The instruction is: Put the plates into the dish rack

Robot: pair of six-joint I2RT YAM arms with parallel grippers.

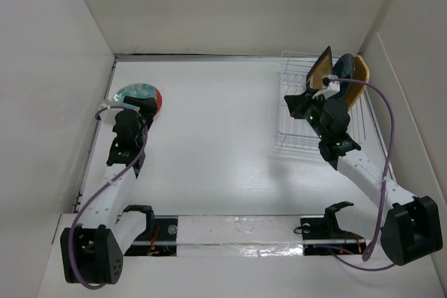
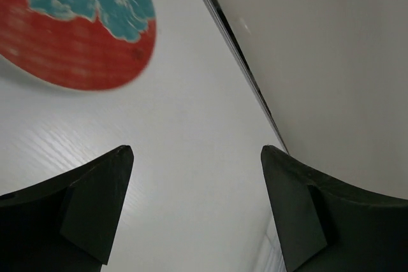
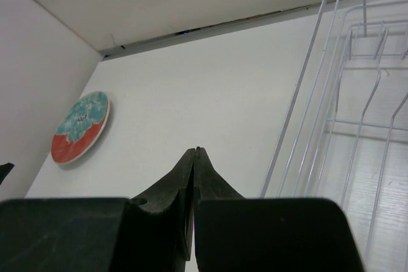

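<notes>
Left pincer (image 2: 196, 156) spread wide by the floral plate (image 2: 76, 23); right pincer (image 3: 194, 154) pressed shut beside the dish rack (image 3: 357, 93).

My left pincer hangs over the bare table (image 2: 191, 93) with its fingers far apart and nothing between them. The floral plate, teal with a red rim, lies flat just ahead of it near the left wall (image 1: 49, 68), and the wrist view shows it clear of both fingers. My right pincer has its fingers closed together on nothing, close to the rack's left side. The white wire dish rack sits at the far right corner of the table. From overhead I see three plates standing on edge at its back: the mustard square plate (image 1: 323, 68), the dark blue plate (image 1: 342, 65) and the orange plate (image 1: 360, 71).
</notes>
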